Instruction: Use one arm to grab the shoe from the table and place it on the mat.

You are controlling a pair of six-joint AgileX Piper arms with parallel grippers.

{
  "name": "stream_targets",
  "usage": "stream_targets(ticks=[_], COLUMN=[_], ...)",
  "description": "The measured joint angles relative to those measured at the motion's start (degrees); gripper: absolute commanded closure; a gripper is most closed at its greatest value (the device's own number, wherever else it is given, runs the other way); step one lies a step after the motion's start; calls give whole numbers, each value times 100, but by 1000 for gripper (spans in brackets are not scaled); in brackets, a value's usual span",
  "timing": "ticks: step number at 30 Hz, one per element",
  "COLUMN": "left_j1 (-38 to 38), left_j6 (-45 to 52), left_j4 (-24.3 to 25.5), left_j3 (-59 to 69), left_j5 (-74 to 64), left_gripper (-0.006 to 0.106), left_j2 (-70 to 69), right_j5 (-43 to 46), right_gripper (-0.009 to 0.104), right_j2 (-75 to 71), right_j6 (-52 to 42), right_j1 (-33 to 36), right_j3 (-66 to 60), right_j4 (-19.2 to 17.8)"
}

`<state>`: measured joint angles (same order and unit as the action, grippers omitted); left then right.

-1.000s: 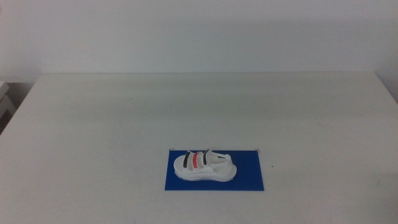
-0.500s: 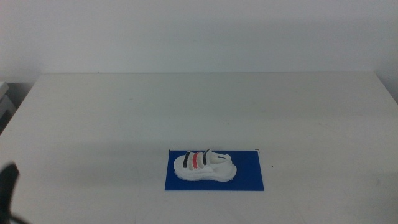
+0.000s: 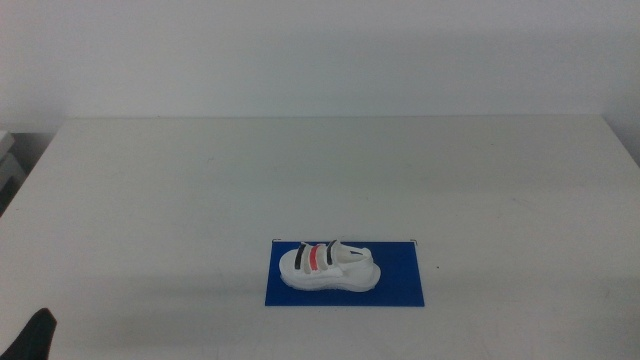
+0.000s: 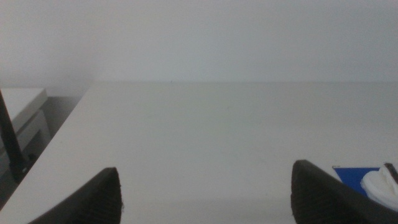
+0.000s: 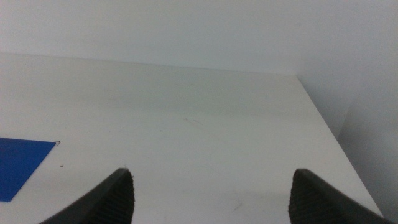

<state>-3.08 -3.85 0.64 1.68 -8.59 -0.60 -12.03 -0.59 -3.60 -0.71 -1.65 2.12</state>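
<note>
In the left wrist view the shoe (image 4: 384, 186) and mat (image 4: 353, 175) are cut off by the edge.

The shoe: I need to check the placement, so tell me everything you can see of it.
The shoe is a small white sandal with a chunky sole and three straps, black, red, black. It lies upright on its sole on the blue mat, inside the mat's edges, toward its left half. Nothing grips it. The left wrist view catches only a white sliver of it beside the mat's corner.
</note>
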Motion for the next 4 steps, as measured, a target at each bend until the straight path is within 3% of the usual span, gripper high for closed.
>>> stream_targets(ticks=[4], left_j1=[0], left_j6=[0], left_j4=[-64], left_j3=[0], left_j5=[33], left_gripper=[7], left_j2=[-11], right_j5=[0], right_gripper=[31], right_j2=[0], right_j6=[0], right_j1=[0], right_j3=[0], right_j4=[0])
